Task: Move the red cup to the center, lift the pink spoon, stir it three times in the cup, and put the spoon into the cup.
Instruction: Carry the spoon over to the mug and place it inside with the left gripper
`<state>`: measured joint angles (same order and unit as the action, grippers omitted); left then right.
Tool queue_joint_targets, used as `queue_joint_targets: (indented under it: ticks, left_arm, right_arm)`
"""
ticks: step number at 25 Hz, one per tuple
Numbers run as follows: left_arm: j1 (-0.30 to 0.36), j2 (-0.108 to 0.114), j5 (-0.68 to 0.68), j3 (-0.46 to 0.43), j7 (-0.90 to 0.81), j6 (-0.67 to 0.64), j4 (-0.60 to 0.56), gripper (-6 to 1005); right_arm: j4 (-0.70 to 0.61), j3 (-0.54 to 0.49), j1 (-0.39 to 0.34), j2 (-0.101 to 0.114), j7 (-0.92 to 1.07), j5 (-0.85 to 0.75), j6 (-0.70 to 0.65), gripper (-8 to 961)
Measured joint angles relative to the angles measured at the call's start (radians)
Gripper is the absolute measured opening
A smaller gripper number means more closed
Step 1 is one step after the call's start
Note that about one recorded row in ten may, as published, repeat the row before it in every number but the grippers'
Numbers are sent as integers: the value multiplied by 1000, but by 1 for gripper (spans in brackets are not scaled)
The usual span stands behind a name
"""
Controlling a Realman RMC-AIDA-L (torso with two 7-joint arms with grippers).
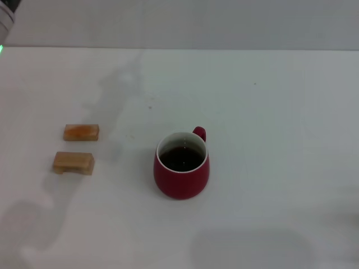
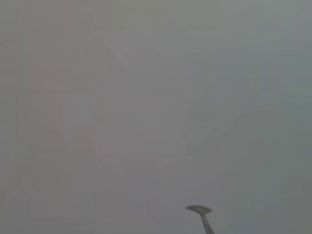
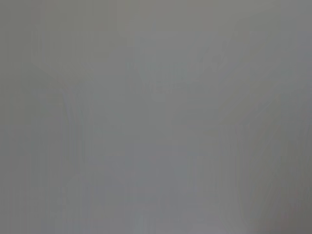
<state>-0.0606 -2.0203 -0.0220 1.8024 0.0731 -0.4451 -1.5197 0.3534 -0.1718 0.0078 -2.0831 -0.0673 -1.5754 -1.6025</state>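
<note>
The red cup [image 1: 182, 166] stands upright near the middle of the white table [image 1: 269, 112], with dark brown liquid inside and its small handle toward the far right. The pink spoon is not on the table. Only its grey metal bowl and neck [image 2: 201, 212] show in the left wrist view, held in the air against a plain grey background, with the pink handle out of the picture. A bit of my left arm [image 1: 4, 17] shows at the far left corner of the head view, well away from the cup. My right gripper is out of view.
Two small tan wooden blocks lie at the left of the table, one [image 1: 81, 132] farther back and one [image 1: 73, 162] nearer. The table's far edge [image 1: 179, 49] meets a grey wall.
</note>
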Motion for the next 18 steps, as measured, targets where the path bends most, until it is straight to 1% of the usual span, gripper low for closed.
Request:
queue_joint_targets:
  ticks: [1,3,7,8,9,10,13,15,18]
  left_arm:
    - [0,10,12,-1,-41,59,-30,174]
    - [-6,39,34,4,-96,181,-95,174]
    - [-22,70,65,28,-116,331,-163,174]
    - [-32,88,64,45,-115,403,-198,174]
    - [-32,88,64,45,-115,403,-198,174]
    - [-36,96,64,55,-110,430,-210,174]
    - [-44,105,53,58,-110,476,-226,174]
    - [-44,107,45,57,-115,480,-231,174]
    - [-39,121,22,61,-121,462,-245,173]
  right_arm:
    - [1,0,0,0,0,0,0,-1]
    - [2,0,-1,0,0,0,0,-1]
    - [2,0,-1,0,0,0,-3,0]
    - [2,0,-1,0,0,0,-4,0]
    - [2,0,-1,0,0,0,-4,0]
    - [3,0,-1,0,0,0,-5,0]
    - [2,0,0,-1,0,0,-5,0]
    - [3,0,-1,-1,0,0,-5,-1]
    - [2,0,-1,0,0,0,-5,-1]
